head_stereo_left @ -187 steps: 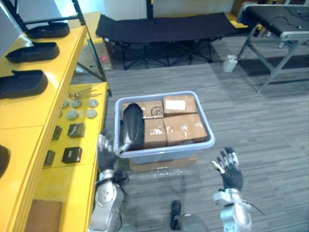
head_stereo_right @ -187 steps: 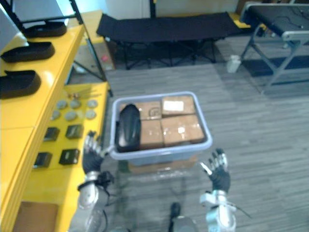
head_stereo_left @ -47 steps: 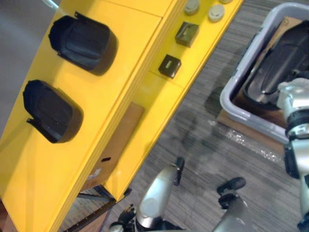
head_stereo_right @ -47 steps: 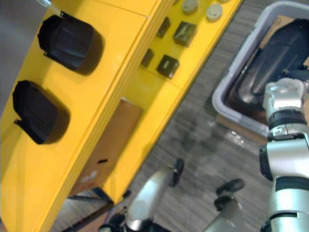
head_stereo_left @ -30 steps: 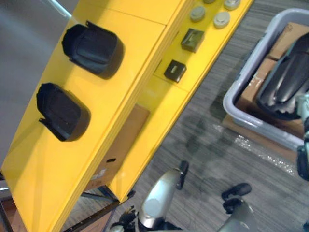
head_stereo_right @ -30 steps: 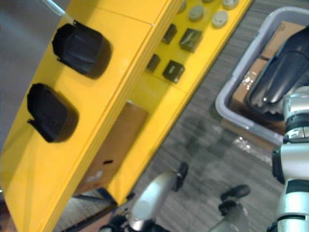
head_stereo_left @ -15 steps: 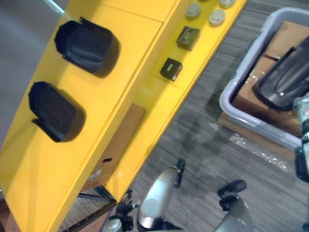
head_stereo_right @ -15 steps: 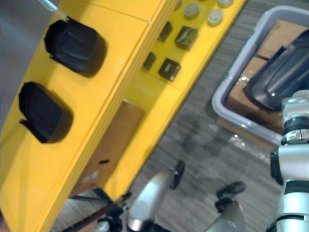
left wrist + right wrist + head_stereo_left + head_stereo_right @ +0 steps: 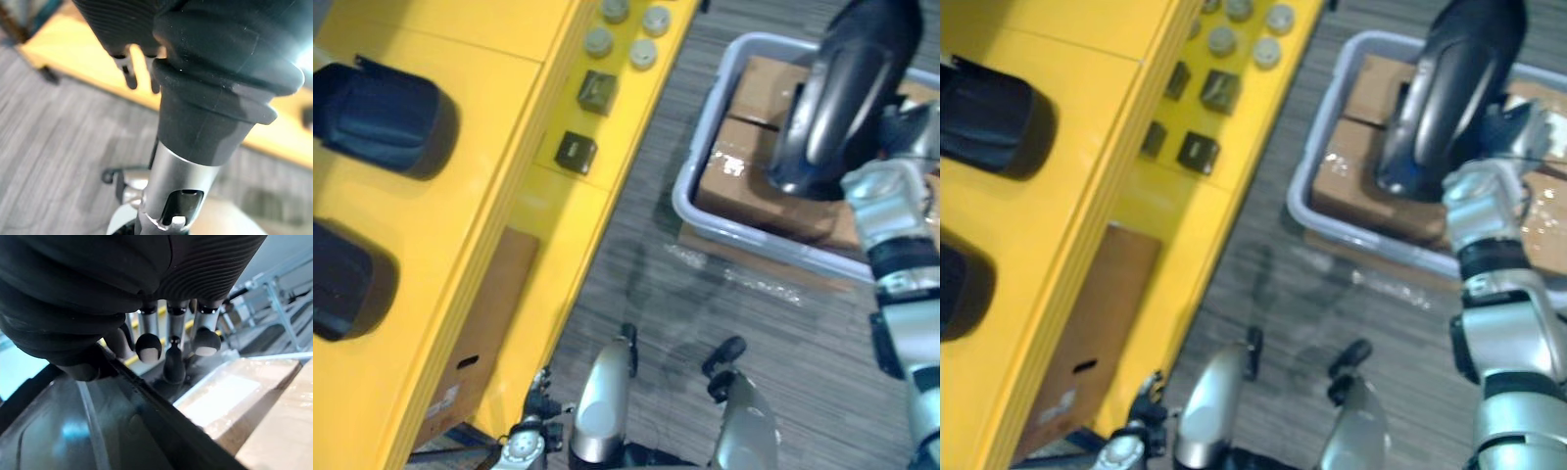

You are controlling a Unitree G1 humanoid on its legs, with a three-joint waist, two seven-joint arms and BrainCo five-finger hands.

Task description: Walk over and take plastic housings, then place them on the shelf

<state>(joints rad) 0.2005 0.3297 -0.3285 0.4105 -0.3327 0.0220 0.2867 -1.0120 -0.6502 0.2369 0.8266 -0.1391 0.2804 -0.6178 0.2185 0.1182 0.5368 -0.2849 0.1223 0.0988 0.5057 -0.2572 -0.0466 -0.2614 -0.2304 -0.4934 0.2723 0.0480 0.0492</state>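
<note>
**Status.** The right robot hand (image 9: 898,137) is clamped on the lower end of a black plastic housing (image 9: 847,88). Its fingers (image 9: 148,345) are hooked over the housing's rim. The housing stands nearly on end in the air above the grey bin (image 9: 705,166), clear of the cardboard boxes (image 9: 744,176) packed inside. The left robot hand (image 9: 522,447) hangs low beside the yellow shelf (image 9: 460,196); its fingers are spread open.

**Risks.**
- The grip is at one end only, on a smooth rim, with most of the housing's length above it. In my judgement a quick swing toward the shelf could let the part pivot or slide out and drop back onto the boxes or the floor.
- The carry must clear the bin's rim and then the shelf's front edge, and a low path would clip either.
- Two housings (image 9: 382,117) already sit on the upper level. A careless set-down beside them could shove one.
- The small black blocks (image 9: 576,150) and round discs (image 9: 599,41) on the lower level could scatter if brushed.

**Change since half a second ago.** The housing then lay low, slanted across the boxes at the bin. It has since been lifted and tipped upright. The camera has also swung, so the shelf's shift toward the view's left is no movement of the shelf.
</note>
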